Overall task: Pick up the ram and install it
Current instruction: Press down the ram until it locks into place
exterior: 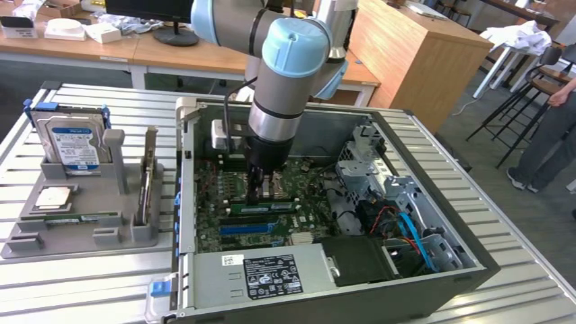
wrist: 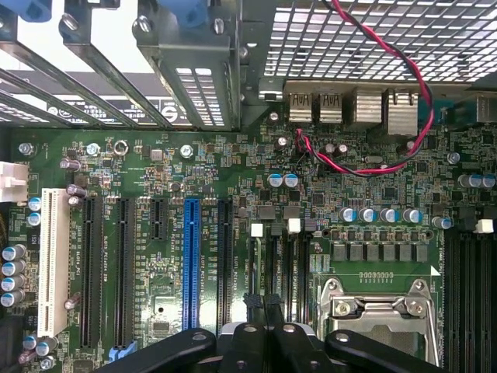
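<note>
The gripper (exterior: 262, 196) was seen low inside the open computer case (exterior: 468, 260), its fingers (wrist: 264, 311) pressed together over the motherboard (wrist: 155, 179). Directly beneath the fingertips the ram (exterior: 267, 206) was found, a green stick lying in the memory slots, its long axis run across the exterior view from left to right. It appeared seated or nearly so, touched from above rather than carried.

Exterior view high, angled down at open computer case (exterior: 432, 270), wrist view close above its motherboard (wrist: 233, 179), shared.
</note>
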Controlling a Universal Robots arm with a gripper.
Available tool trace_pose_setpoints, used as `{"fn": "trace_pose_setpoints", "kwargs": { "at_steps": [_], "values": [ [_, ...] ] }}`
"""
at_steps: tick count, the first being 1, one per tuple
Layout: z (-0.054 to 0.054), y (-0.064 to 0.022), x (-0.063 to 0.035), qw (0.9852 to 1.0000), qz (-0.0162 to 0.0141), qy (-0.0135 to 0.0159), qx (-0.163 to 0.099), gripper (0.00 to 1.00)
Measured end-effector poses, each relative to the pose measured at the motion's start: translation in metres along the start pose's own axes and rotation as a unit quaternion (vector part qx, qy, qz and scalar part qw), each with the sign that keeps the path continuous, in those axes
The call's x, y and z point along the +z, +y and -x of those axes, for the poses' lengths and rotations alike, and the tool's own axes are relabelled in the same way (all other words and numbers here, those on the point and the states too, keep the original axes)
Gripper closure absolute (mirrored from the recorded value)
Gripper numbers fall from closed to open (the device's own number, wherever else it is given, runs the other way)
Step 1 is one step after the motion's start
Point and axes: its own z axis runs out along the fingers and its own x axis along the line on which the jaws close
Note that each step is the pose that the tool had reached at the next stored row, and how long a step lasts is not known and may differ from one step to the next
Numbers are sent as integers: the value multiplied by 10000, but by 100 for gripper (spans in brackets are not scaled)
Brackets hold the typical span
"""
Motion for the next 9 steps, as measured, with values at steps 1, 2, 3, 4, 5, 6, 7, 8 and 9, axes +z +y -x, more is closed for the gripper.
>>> {"fn": "trace_pose_setpoints", "kwargs": {
  "at_steps": [1, 2, 3, 4, 5, 6, 7, 8, 9],
  "values": [
    [0, 0, 4, 10000, 0, 0, 0, 90],
    [0, 0, 5, 10000, 1, 0, 0, 90],
    [0, 0, 6, 10000, 0, 1, 0, 90],
    [-1, 0, 6, 10000, 1, 1, 0, 90],
    [0, 0, 6, 10000, 0, 1, 0, 90],
    [0, 0, 7, 10000, 0, 0, 0, 90],
    [0, 0, 7, 10000, 0, 0, 0, 90],
    [0, 0, 7, 10000, 0, 0, 0, 90],
    [0, 0, 7, 10000, 0, 0, 0, 90]
  ]
}}
